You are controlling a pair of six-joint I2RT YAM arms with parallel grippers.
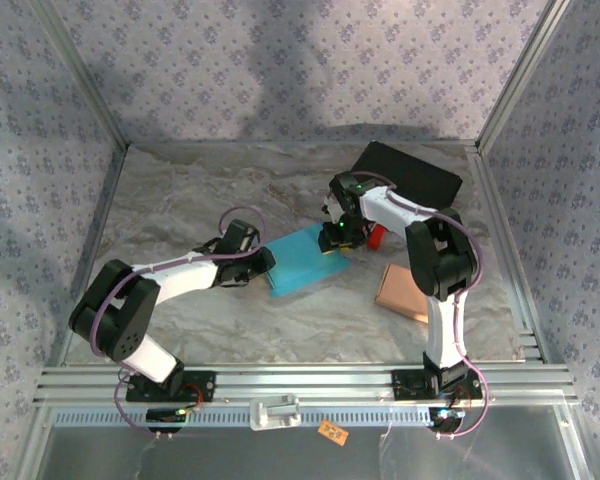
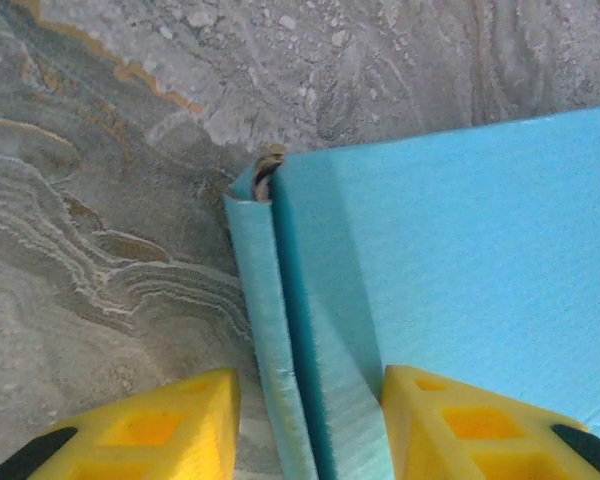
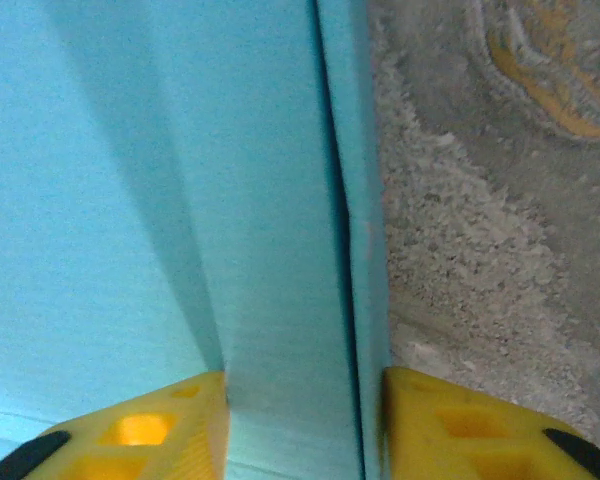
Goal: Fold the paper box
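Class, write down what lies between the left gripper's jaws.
A folded edge of the turquoise paper box lies between them, shown in the left wrist view.

paper box (image 1: pixel 300 262) — matt card, faintly fibrous | table (image 1: pixel 180 200): matt marbled sheet, creased | left gripper's fingers (image 2: pixel 150 430): smooth yellow plastic | near-edge rail (image 1: pixel 310 378) — bare ribbed metal

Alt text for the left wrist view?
The left claw sets its yellow fingers either side of the folded edge of a blue paper box lying on a grey marbled table; a gap shows beside one finger.
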